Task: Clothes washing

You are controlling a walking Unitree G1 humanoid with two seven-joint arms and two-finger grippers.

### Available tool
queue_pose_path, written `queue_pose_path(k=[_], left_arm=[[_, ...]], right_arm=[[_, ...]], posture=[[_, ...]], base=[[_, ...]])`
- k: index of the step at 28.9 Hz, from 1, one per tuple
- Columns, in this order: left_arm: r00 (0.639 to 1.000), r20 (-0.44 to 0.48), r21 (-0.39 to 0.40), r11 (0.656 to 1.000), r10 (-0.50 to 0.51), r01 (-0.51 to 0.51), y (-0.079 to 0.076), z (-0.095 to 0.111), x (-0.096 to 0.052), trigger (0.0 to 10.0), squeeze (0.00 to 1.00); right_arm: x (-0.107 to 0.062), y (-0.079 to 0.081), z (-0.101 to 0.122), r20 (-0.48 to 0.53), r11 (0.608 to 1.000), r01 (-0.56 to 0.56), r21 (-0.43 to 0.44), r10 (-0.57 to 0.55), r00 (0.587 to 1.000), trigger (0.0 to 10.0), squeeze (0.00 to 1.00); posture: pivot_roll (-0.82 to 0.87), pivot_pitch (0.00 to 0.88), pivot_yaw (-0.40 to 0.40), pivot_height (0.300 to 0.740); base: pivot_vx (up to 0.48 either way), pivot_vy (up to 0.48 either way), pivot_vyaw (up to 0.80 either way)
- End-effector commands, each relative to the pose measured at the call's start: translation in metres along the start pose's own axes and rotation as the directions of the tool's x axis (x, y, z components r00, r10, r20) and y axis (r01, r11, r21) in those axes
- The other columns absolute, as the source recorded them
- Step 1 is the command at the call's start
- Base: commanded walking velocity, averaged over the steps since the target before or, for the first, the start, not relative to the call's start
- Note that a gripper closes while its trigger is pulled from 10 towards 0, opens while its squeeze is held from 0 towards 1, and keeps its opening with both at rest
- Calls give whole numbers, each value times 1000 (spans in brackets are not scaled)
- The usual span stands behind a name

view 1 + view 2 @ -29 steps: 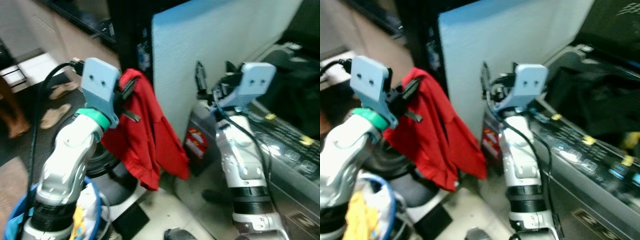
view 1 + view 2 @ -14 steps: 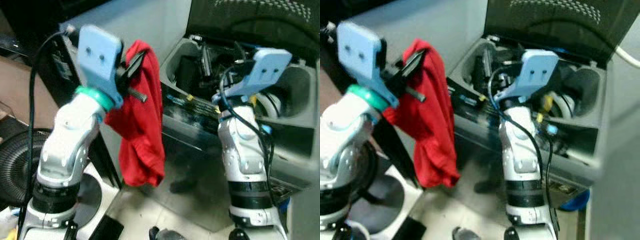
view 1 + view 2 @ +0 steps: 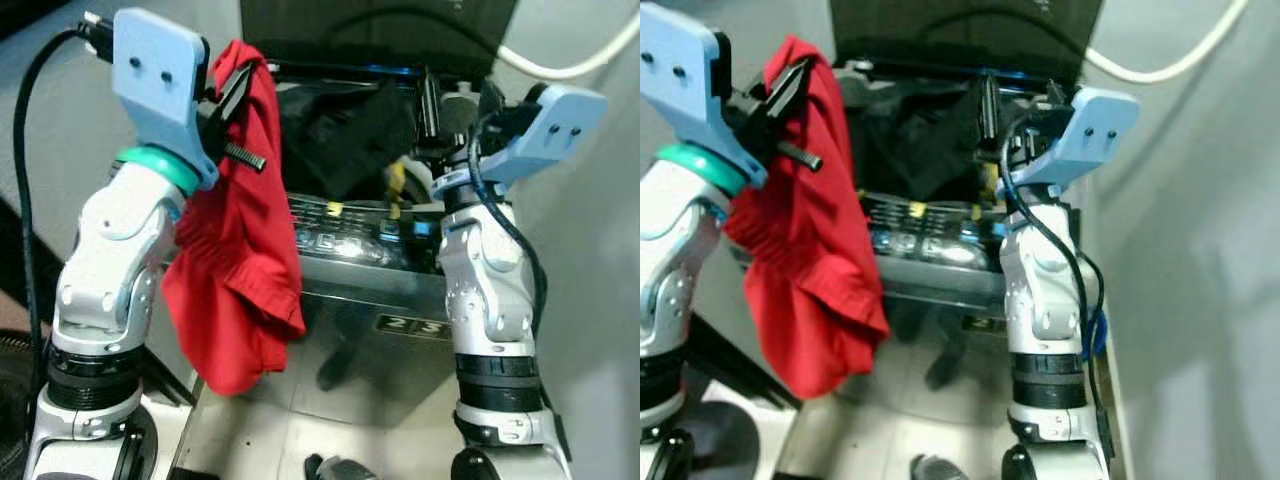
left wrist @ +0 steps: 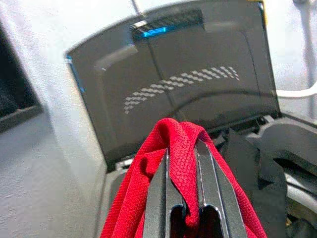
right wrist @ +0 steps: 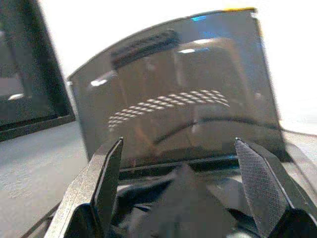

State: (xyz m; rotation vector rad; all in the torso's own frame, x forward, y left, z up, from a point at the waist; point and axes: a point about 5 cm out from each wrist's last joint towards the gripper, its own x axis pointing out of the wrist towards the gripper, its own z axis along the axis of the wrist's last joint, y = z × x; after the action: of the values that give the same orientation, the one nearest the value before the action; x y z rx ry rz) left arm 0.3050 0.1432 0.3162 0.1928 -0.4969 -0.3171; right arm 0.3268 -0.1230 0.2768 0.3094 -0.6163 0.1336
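Grey laundry-corner walls framed a top-loading washing machine point(image 3: 350, 270), lid point(image 4: 173, 84) raised.
A red garment point(image 3: 245, 230) was held clenched in the left end effector point(image 4: 184, 198) beside the opening, seemingly for loading; the right end effector point(image 5: 181, 173) was spread wide, empty, above dark laundry point(image 3: 345, 130).

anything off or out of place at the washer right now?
Nothing stands out. The washer has its lid up and dark clothes in the tub. The left hand is shut on a red garment hanging beside the machine. The right hand is open over the tub.
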Motion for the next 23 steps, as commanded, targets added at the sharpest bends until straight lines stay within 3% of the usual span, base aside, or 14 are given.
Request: queue_pose_path(k=[1,12,23], left_arm=[[1000,21,4,1000,12,-12,3,5,3,10000,0],[999,32,-14,999,37,-37,6,5,5,10000,0],[997,24,-32,997,74,-74,10,2,6,10000,0]], right_arm=[[1,-3,0,-3,1000,19,13,-19,1000,10000,0],[2,-3,1,-3,1000,21,13,-21,1000,10000,0],[2,0,0,-9,1000,-5,-21,5,1000,10000,0]], posture=[[-38,0,75,726],[-35,0,68,726],[-33,0,65,726]], base=[[0,0,-800],[0,0,-800],[0,480,0]])
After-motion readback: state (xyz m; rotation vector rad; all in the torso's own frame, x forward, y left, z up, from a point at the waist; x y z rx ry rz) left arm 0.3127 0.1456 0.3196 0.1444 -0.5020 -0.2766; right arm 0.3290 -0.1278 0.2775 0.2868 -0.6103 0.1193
